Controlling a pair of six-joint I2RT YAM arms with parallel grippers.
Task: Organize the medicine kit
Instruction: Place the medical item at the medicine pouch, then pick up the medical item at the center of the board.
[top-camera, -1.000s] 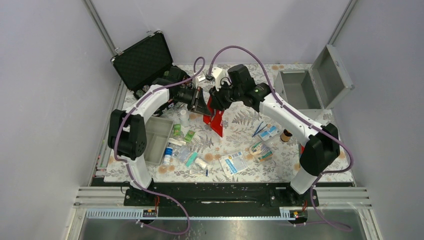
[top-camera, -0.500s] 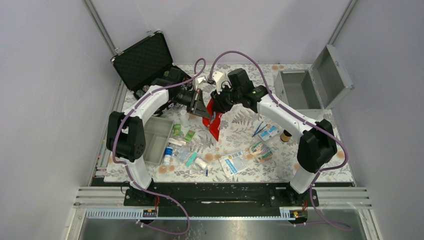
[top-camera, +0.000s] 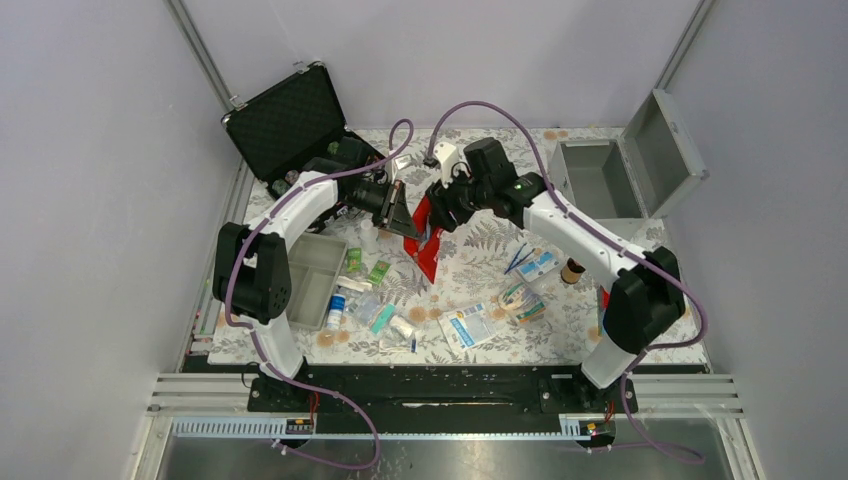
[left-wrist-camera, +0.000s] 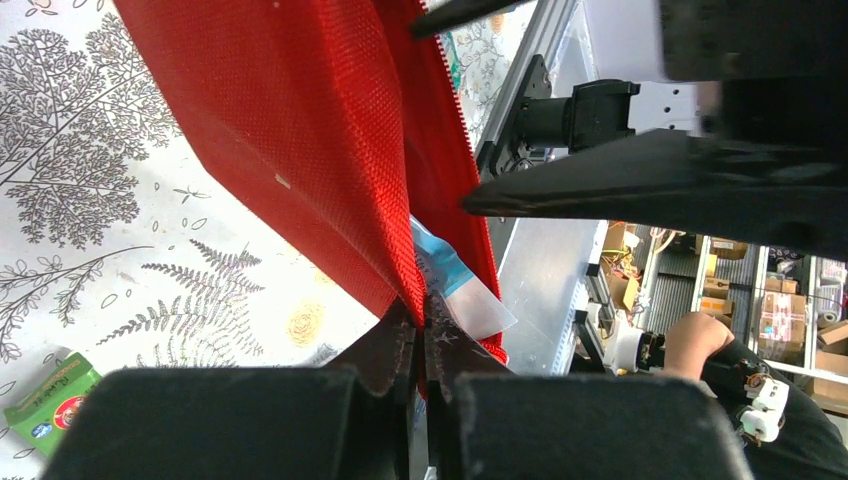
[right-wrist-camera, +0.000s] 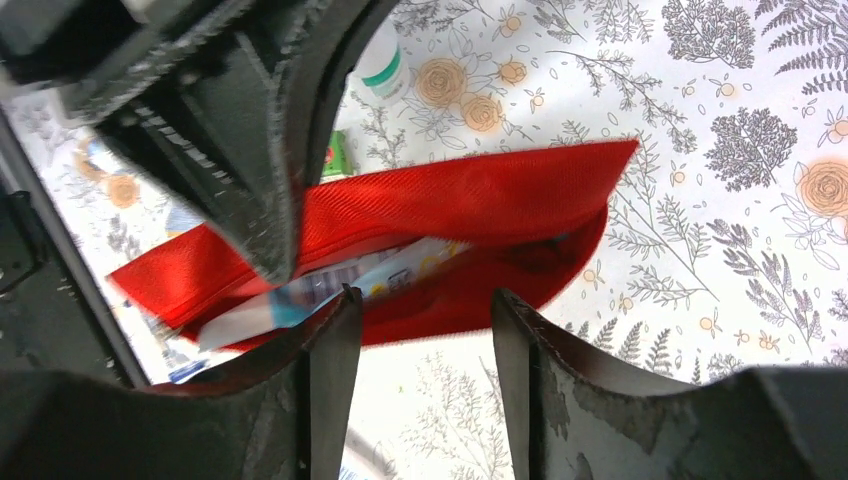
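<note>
Left tool (left-wrist-camera: 420, 312) pinches the red pouch (left-wrist-camera: 300, 130) at its rim, holding its mouth agape; right tool (right-wrist-camera: 420, 310), jaws apart and empty, hovers at the packet (right-wrist-camera: 330, 285) inside.

**Three views, one red pouch (right-wrist-camera: 480, 200)**

My top camera looks down from high at the near edge, taking in the whole floral table (top-camera: 470, 285). Both wrist cameras sit right up close on opposite sides of the red pouch, which all three views share.
</note>
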